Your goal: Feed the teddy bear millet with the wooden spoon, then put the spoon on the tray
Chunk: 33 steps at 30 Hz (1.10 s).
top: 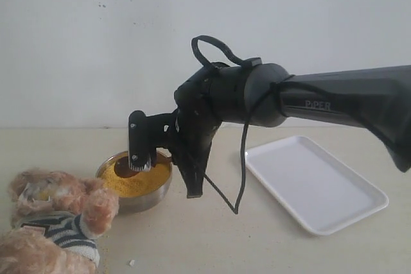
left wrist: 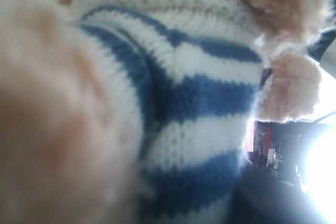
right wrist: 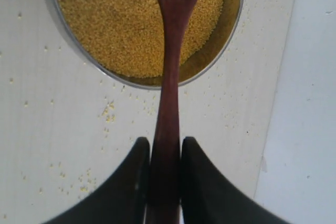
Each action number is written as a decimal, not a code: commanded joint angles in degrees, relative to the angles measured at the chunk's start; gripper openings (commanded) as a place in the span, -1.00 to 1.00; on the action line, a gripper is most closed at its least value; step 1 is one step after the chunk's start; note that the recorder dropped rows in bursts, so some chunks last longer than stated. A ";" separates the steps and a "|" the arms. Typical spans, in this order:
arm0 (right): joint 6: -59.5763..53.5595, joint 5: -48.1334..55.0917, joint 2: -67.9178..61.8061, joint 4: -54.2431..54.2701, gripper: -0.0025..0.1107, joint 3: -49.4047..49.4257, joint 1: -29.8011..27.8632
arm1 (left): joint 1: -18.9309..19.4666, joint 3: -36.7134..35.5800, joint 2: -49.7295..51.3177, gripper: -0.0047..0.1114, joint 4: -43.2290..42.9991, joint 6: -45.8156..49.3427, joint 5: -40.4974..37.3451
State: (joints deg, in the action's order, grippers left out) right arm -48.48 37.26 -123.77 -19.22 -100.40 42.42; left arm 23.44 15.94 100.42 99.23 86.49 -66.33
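Counted items are standing at: one teddy bear [top: 64, 203], one bowl [top: 151, 198] of millet [top: 138, 183], one wooden spoon [right wrist: 168, 103], one tray [top: 314, 184].

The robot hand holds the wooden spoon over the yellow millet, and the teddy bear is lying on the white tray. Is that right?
Not quite. The exterior view shows the teddy bear beside the bowl, on the opposite side from the tray, not on it. The right hand does hold the wooden spoon over the millet.
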 commanded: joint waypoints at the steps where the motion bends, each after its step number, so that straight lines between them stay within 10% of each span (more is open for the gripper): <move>1: 3.75 -0.59 -1.38 -4.77 -0.96 -0.28 -0.01 | -0.19 -0.28 -0.08 -0.85 0.72 0.11 -1.47; 33: 17.22 4.36 -1.99 -3.64 -0.96 -0.28 1.76 | -0.19 -0.28 -0.08 -0.85 0.72 0.38 -1.47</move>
State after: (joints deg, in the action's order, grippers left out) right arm -29.06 41.60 -125.91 -23.34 -100.40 43.46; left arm 23.44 15.94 100.42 99.23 86.49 -66.33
